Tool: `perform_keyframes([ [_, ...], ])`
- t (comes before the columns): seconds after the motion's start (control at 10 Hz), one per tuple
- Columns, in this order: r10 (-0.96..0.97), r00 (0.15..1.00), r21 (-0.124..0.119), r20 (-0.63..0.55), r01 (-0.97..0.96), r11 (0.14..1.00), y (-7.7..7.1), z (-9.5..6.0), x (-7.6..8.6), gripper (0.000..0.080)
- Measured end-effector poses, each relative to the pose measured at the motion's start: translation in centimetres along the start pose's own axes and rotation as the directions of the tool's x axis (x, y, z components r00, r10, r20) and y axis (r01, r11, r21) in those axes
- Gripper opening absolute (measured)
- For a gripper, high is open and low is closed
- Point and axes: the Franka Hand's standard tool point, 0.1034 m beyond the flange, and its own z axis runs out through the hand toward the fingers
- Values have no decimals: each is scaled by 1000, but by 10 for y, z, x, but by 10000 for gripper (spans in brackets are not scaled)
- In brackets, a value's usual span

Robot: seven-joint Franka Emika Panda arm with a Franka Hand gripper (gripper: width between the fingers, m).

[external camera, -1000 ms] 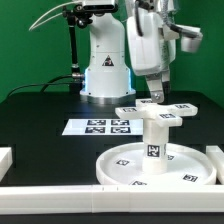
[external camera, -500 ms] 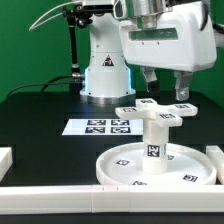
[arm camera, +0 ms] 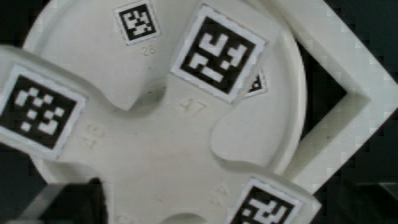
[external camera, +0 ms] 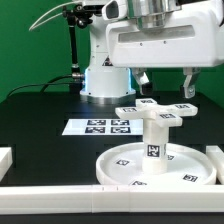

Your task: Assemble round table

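**Exterior view, from its left to its right.** The marker board [external camera: 100, 126] is lying flat on the tabletop [external camera: 40, 115], below the tool and off to that view's left. It is no part of the job. The tool [external camera: 165, 88] is hanging over the assembly with its two fingers [external camera: 187, 88] spread wide and gripping nothing.

Beneath the tool, the foot [external camera: 152, 110] is sitting flat on top of the leg [external camera: 152, 138]. The leg's long axis is running vertically, up toward the tool, and the leg is standing upright at the middle of the disc [external camera: 108, 172], below the foot under the tool. The fingertips are sitting a little above the foot and are not touching it.

**Wrist view.** The foot [arm camera: 160, 110] is filling the picture, so the tool is looking down on the cross from close above.

**Judgement.** The coming move is turning on a straight descent along the leg's axis onto the foot.

**Writing.** No brand is showing, but small embossed numbers are readable on the foot. Black-and-white square tags are appearing on the foot, leg, disc and marker board.
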Motion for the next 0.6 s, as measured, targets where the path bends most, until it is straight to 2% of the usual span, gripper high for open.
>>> perform_keyframes([
  [0.1, -160, 987, -18, -4, 160, 987, -1, 0, -1, 649],
  [0.3, -431, 901, -31, 42, 433, 901, 0, 3, 0, 649],
  [0.6, -584, 810, -24, 49, 586, 810, 2, 3, 1, 649],
])
